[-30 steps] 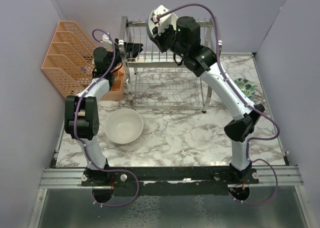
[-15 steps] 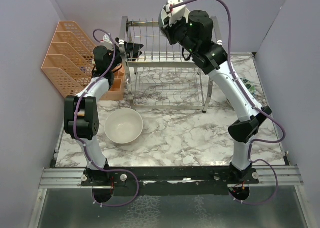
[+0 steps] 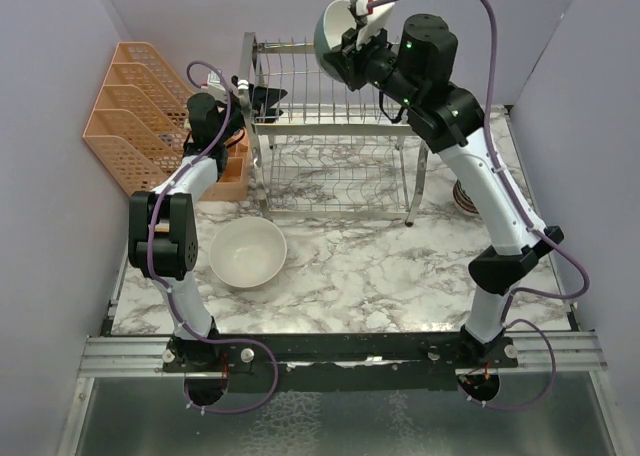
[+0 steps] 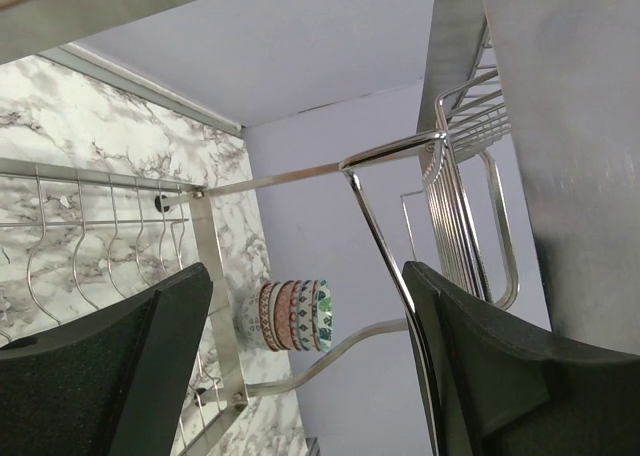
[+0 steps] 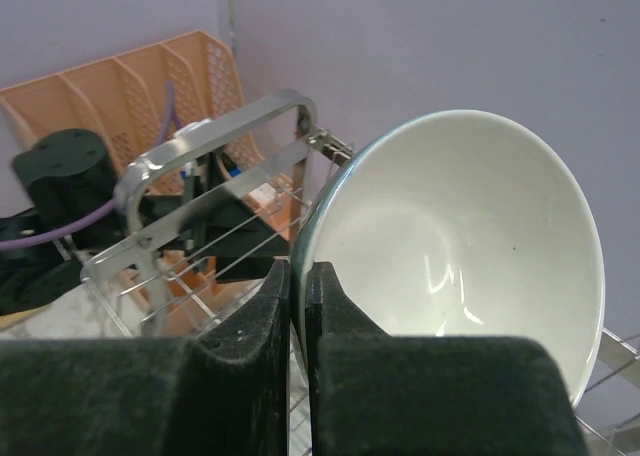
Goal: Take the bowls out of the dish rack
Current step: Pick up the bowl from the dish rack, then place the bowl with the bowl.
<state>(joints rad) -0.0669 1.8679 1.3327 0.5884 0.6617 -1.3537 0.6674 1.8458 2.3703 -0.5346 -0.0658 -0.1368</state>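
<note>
"What's in your right gripper point(image 5: 298, 276)?"

"The teal bowl point(image 5: 460, 246). My fingers are clamped on its rim, and it hangs tilted above the far top rail of the dish rack point(image 3: 330, 161)."

"And your left gripper point(image 4: 308, 271)?"

"Spread wide with nothing between the fingers, at the left end of the rack's upper tier."

"Other bowls?"

"The cream bowl point(image 3: 247, 253) sits on the table point(image 3: 360, 266), near left of the rack. The stack of small bowls point(image 4: 295, 316) is on the table to the rack's right."

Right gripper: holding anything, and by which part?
Right gripper pinches the teal bowl by its rim, over the dish rack. Left gripper open, holding nothing.
</note>
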